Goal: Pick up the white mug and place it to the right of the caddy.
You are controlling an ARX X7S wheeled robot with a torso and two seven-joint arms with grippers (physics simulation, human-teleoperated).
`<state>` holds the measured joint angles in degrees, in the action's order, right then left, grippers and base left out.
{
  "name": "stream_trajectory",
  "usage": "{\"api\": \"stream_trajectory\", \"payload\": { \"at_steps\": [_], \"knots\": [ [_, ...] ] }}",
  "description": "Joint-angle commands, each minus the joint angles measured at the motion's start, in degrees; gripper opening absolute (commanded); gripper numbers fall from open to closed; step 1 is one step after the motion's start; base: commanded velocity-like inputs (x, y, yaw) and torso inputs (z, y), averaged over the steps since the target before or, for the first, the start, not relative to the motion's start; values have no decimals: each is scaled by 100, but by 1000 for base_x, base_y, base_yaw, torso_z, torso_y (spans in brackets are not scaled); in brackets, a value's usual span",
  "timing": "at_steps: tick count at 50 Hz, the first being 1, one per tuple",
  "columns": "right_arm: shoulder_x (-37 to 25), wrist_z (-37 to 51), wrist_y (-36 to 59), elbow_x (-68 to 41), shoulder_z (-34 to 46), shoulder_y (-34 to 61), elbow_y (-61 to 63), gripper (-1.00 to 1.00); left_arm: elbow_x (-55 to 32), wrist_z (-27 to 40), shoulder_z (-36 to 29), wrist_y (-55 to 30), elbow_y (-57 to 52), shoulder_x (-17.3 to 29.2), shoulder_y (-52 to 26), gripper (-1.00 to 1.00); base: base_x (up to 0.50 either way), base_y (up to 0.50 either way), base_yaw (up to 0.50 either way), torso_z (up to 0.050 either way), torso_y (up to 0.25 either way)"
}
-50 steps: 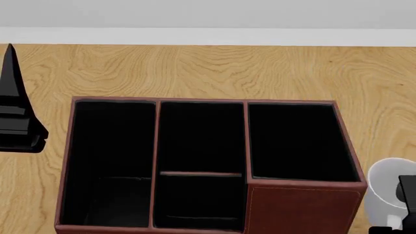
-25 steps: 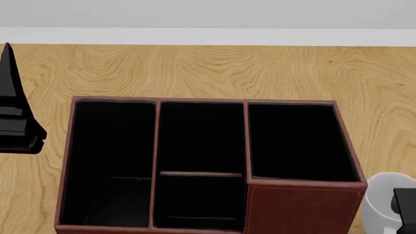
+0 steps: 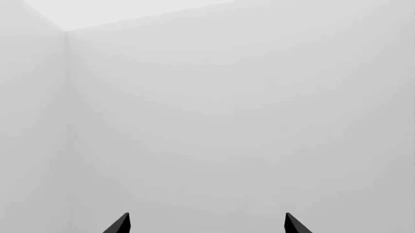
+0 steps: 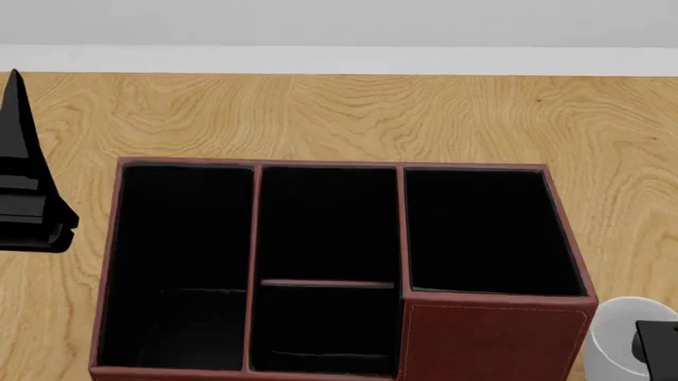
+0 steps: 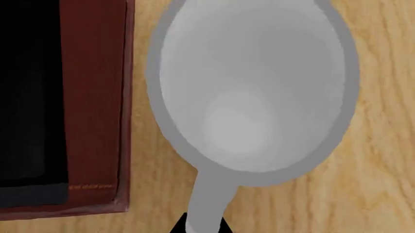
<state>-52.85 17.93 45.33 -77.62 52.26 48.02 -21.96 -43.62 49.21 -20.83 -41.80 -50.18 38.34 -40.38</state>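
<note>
Glossy all-white mug (image 5: pixel 253 92) w/ loop handle: rigid, slick, prob light. Right gripper (image 5: pixel 202 227) pinching handle, best hold imo. Left gripper (image 3: pixel 206 225) spread wide, empty.

We see a light oak-grain wooden counter (image 4: pixel 350 119) spreading wide under everything, its swirling grain plain in the right wrist view too. Behind its far edge runs a plain pale grey wall (image 4: pixel 339 24) with a lighter band along its foot.
</note>
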Motion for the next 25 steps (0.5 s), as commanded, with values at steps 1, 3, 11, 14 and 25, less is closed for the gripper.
{"api": "stream_trajectory", "payload": {
  "at_steps": [1, 3, 11, 14, 25],
  "knots": [
    [229, -278, -113, 481, -22, -106, -368, -100, -46, 39, 5, -28, -45, 15, -23, 100, 0, 0, 6, 0, 0],
    [252, -304, -134, 505, -11, -114, -418, -100, -49, 49, 2, -35, -51, 18, -24, 100, 6, 0, 7, 0, 0],
    [288, -329, -140, 500, -10, -131, -475, -100, -72, 68, 15, -29, -68, 38, -13, 100, 6, 0, 8, 0, 0],
    [308, -356, -163, 511, -3, -151, -518, -100, -83, 85, 9, -47, -91, 43, -24, 100, 9, -1, 7, 0, 0],
    [229, -302, -143, 455, -43, -175, -409, 100, -99, 85, 19, -9, -89, 57, -10, 100, 4, 0, 5, -2, 0]
  ]
}}
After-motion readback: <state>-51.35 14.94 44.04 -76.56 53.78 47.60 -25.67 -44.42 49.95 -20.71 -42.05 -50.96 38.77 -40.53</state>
